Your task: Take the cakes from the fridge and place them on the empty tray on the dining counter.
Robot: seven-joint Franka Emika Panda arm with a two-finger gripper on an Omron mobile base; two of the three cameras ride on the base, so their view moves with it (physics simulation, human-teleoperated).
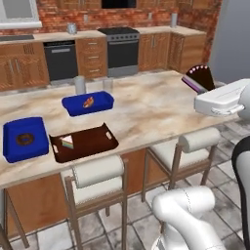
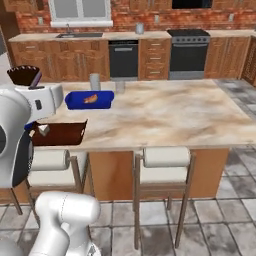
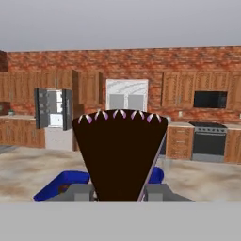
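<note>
I see the chocolate cake slice [image 1: 200,77] held up at the bench's [image 1: 156,105] right end. The brown tray [image 1: 90,141] sits at the near edge with the rainbow slice [image 1: 67,143] inside, beside one blue tray and in front of another.

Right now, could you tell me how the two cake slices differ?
The chocolate cake is dark brown, while the rainbow cake is white-topped with striped layers. The chocolate cake is held in the gripper above the dining counter; the rainbow cake lies on the brown tray. Both are small wedges.

Even flat light, lo-res, soft
</note>
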